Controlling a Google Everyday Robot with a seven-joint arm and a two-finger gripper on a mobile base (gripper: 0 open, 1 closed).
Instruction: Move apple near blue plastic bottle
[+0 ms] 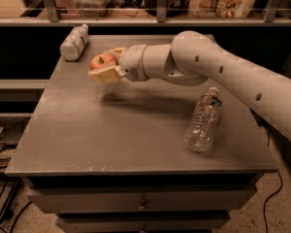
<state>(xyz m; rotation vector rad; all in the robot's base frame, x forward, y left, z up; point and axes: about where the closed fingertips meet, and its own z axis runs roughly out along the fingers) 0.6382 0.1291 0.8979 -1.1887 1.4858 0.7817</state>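
Note:
The red-orange apple (102, 61) sits between the cream fingers of my gripper (105, 66), which is shut on it and holds it above the grey table's (111, 140) far-left part. The blue plastic bottle (74, 42), short with a broad whitish label, lies on its side at the table's far-left corner, a short way up and left of the apple. My arm reaches in from the right across the table.
A longer clear crinkled bottle (204, 120) with a narrow red-and-blue band lies on the table's right side. A shelf with a railing (157, 18) and packages runs behind the table. Cables lie on the floor at the left.

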